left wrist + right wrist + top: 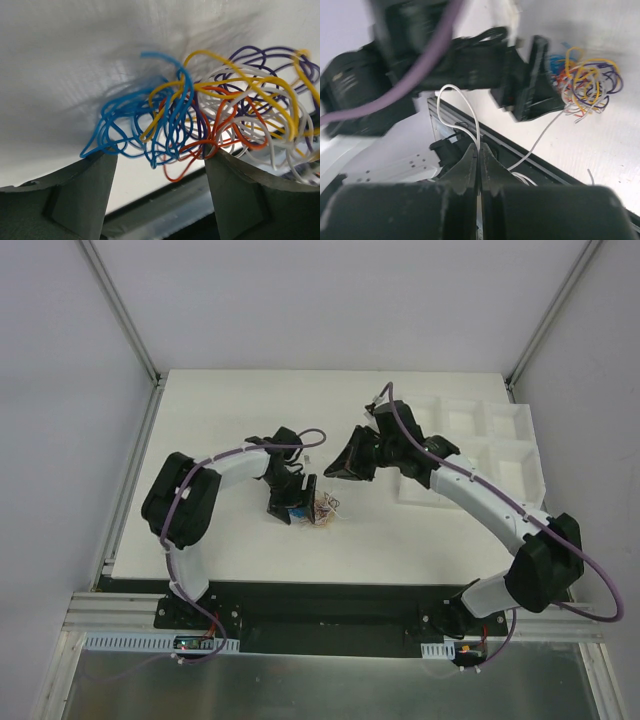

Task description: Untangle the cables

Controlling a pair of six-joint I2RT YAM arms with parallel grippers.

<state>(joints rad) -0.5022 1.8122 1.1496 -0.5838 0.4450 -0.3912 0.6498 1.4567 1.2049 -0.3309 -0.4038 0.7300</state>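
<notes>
Pinching: right claw [479,150] pressed together on white wire [452,86].
Left claw [160,156]: spread, cables [220,110] at its fingertips, ungripped.
Risk: pulling may drag unanchored cables along, tightening knots.

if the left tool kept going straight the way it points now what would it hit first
The cable tangle: it sits just ahead of the open left tool, almost between its jaws, though depth is hard to judge.

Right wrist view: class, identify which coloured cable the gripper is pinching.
The white cable: it alone leaves the bundle and enters the shut right gripper; the other colours lie tangled.
</notes>
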